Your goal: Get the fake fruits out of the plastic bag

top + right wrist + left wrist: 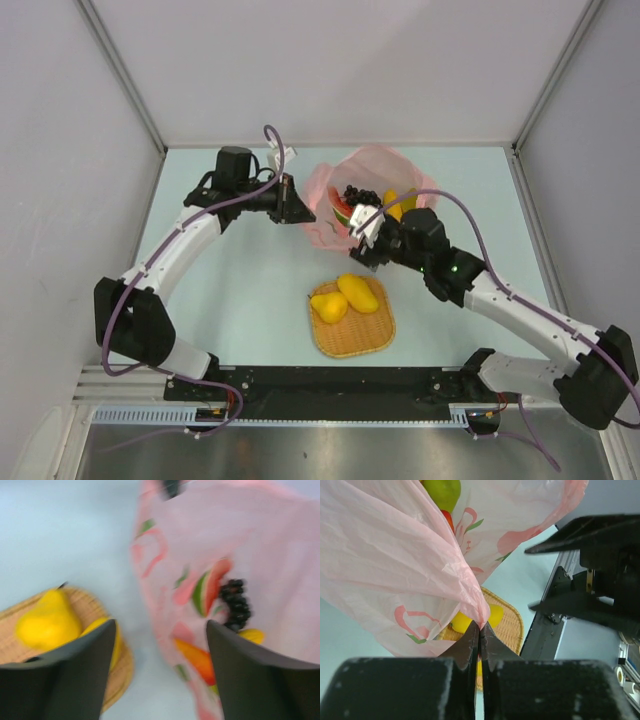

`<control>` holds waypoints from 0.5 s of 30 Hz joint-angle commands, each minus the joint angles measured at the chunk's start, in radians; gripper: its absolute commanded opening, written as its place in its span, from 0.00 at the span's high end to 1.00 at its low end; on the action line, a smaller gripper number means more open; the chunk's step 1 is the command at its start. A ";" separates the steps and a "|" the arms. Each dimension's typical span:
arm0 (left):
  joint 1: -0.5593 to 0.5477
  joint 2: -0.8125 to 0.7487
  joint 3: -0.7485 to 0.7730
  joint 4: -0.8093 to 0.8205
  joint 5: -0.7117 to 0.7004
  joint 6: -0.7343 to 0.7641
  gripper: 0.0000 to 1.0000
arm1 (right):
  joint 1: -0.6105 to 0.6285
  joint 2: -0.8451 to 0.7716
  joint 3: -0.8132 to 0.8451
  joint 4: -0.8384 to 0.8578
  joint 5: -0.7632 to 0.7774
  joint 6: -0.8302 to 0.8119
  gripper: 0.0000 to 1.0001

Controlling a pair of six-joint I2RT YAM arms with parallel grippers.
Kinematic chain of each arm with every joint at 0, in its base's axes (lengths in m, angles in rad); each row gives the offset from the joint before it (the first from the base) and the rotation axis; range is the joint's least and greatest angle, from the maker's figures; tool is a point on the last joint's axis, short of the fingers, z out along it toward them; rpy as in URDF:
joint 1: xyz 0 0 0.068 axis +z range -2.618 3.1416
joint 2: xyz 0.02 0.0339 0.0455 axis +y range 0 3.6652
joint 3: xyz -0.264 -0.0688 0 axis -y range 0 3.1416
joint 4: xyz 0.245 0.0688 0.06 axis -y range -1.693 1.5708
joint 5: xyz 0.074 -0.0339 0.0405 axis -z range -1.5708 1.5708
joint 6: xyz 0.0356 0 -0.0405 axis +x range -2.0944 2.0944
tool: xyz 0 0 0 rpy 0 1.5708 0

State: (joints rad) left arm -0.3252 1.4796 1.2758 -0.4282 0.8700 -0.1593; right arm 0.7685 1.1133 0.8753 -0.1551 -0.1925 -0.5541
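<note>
**Reach in from the top while the bag is held open**

The left claw [480,630] is pinched tight on a fold of the pink plastic bag [395,555] and holds that side up. The right claw [159,625] is wide and has nothing in it. It hangs just past the far edge of the woven tray [352,345], between the tray and the bag. The bag sits just beyond the tray, on the side away from the arm bases.

Two fruits are out and lie on the tray: a yellow pear [329,306] and a mango [358,292]. More are in the bag: a grape bunch [360,195], a watermelon slice [343,210], a green pear [442,492] and an orange fruit [197,660]. So I think the job is partly done.

To do the next grab well, the right claw should go up and over the bag's edge and come down through the open top. It should not push at the side. The grapes look like they lie on top, so they seem the easy pick. The plastic is thin and could get caught, so the claw should close on fruit only. The left claw should hold its fold high.

The gap between the bag and the tray's far edge is small, so lift first, then move back. The near half of the tray is bare. There is bare table [250,300] on the tray's left. The right arm fills the tray's right side.
</note>
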 commanded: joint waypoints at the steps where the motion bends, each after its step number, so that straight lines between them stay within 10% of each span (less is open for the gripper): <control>1: -0.020 -0.013 0.048 0.025 0.041 -0.017 0.98 | -0.073 0.083 0.094 0.242 0.143 0.124 0.36; 9: -0.049 -0.045 0.069 0.014 0.049 -0.014 0.99 | -0.161 0.414 0.169 0.212 0.163 0.002 0.50; 15: -0.063 -0.081 0.066 -0.035 0.015 0.055 0.98 | -0.193 0.350 0.117 -0.044 0.110 0.082 0.52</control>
State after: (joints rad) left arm -0.3740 1.4582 1.3014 -0.4397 0.8848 -0.1570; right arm 0.5846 1.5486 1.0092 -0.0700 -0.0593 -0.5045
